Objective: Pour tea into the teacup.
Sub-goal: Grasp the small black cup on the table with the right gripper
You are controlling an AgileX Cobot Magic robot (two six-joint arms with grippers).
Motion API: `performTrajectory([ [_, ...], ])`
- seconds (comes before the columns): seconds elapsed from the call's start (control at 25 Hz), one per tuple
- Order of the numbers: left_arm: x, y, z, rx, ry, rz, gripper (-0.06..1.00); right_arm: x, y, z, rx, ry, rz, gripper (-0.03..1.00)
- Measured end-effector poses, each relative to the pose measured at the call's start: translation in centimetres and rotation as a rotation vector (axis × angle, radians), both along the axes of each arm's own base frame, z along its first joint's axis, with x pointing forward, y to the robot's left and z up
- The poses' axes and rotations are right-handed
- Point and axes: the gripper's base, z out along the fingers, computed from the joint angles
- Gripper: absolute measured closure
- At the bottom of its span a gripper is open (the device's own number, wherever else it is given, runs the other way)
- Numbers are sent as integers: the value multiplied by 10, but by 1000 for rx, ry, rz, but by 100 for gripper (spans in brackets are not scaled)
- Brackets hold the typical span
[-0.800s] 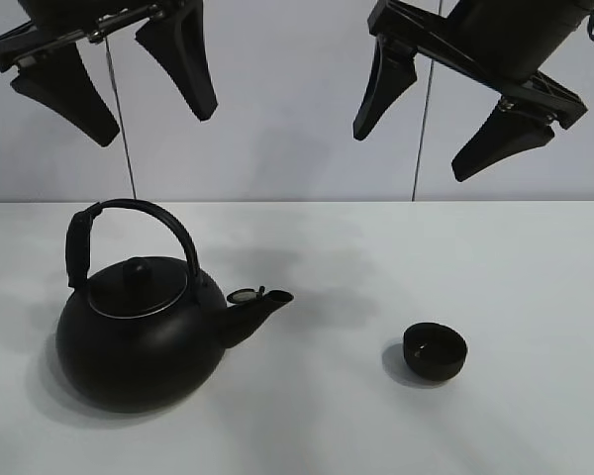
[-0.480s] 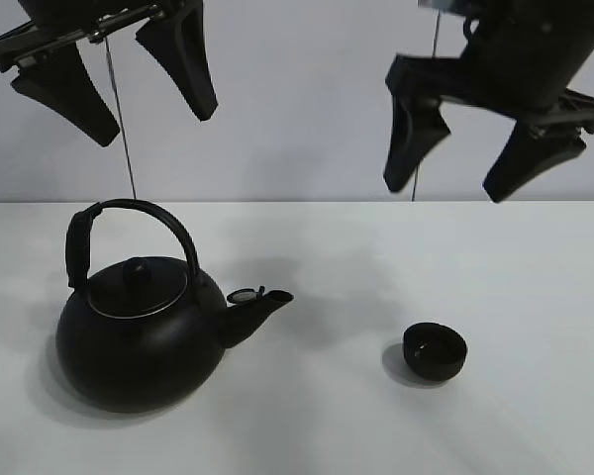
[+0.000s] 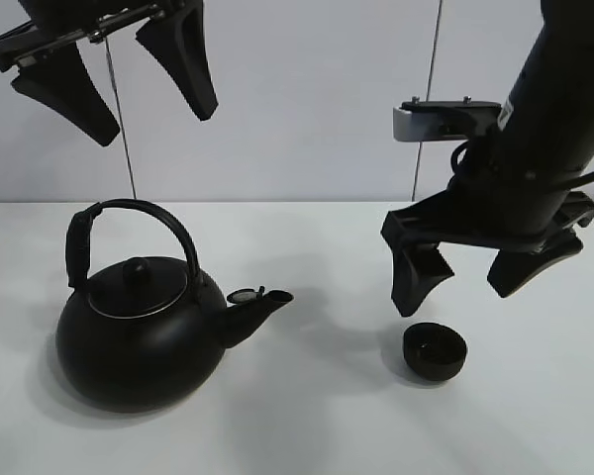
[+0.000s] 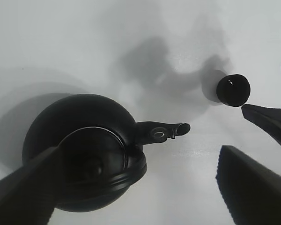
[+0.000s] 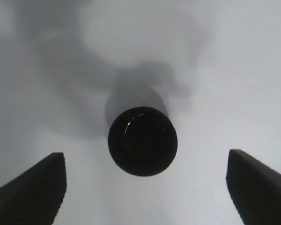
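Teacup looks tiny, light, easy to tip; hold its round sides softly. Over it hangs the right gripper, jaws wide apart, like the left gripper.

White table, grey wall

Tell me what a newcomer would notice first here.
The big black kettle dominates the left of the white table, spout pointing toward the tiny black teacup on the right. The right end effector hangs open just above that cup, not touching it, while the left end effector hangs open high over the kettle.
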Motion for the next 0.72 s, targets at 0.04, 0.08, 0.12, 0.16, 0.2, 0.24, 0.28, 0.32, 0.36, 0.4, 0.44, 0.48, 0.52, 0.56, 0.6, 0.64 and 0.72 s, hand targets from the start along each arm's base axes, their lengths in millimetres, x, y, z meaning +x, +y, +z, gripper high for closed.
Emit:
performTrajectory([
  [0.04,0,0,0,0,0,0,31,2,1,-6,-4,3,1,33],
  [0.08,0,0,0,0,0,0,31,4,1,-11,-7,7,0,33],
  [0.12,0,0,0,0,0,0,31,6,2,-18,-13,15,1,33],
  [0.16,0,0,0,0,0,0,31,8,3,-24,-18,27,0,33],
  [0.2,0,0,0,0,0,0,31,9,3,-31,-23,39,0,33],
  [0.24,0,0,0,0,0,0,31,11,4,-36,-25,43,0,33],
  [0.28,0,0,0,0,0,0,31,12,4,-41,-28,51,-1,33],
  [0.32,0,0,0,0,0,0,31,13,5,-45,-29,55,-2,33],
  [0.36,0,0,0,0,0,0,31,13,5,-48,-31,58,-2,33],
  [0.4,0,0,0,0,0,0,31,14,5,-50,-31,59,-2,33],
  [0.44,0,0,0,0,0,0,31,14,5,-52,-33,62,-2,34],
  [0.48,0,0,0,0,0,0,31,14,5,-54,-34,66,-2,36],
  [0.52,0,0,0,0,0,0,31,14,5,-55,-36,70,-2,38],
  [0.56,0,0,0,0,0,0,31,14,5,-58,-40,77,-3,41],
  [0.6,0,0,0,0,0,0,31,14,5,-61,-42,85,-5,46],
  [0.64,0,0,0,0,0,0,31,14,5,-62,-43,90,-10,52],
  [0.72,0,0,0,0,0,0,31,15,5,-64,-41,93,-21,56],
])
